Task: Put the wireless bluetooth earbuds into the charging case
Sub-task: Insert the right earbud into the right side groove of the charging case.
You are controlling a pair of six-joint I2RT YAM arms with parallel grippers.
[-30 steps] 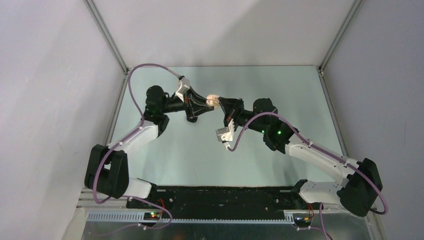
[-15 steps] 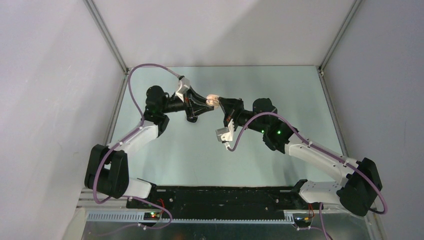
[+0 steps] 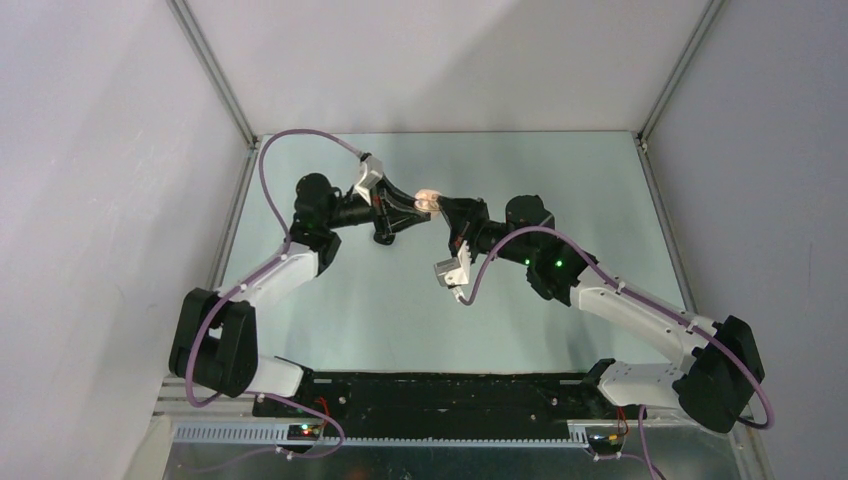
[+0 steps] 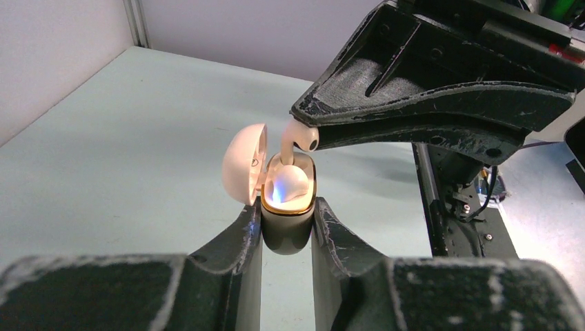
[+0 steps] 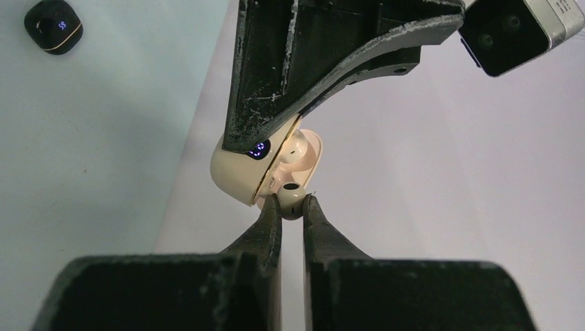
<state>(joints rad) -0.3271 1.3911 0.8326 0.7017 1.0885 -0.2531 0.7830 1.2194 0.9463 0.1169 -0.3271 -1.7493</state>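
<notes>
My left gripper (image 4: 288,219) is shut on a cream-white charging case (image 4: 288,207) with a gold rim and its lid (image 4: 244,163) open to the left, held above the table. One cream-white earbud (image 4: 288,185) sits in the case under a blue glow. My right gripper (image 5: 292,202) is shut on a second cream-white earbud (image 5: 292,199), its stem (image 4: 287,146) reaching down into the case's far slot. Case and both grippers meet mid-table in the top view (image 3: 428,201). The case also shows in the right wrist view (image 5: 243,172).
A closed black charging case (image 5: 53,26) with a lit display lies on the pale green table (image 3: 560,170) in the right wrist view. Grey walls enclose the table on three sides. No black earbuds show.
Both grippers with the case and earbud have barely moved in the top view, staying pressed together. Both grips are unchanged.
</notes>
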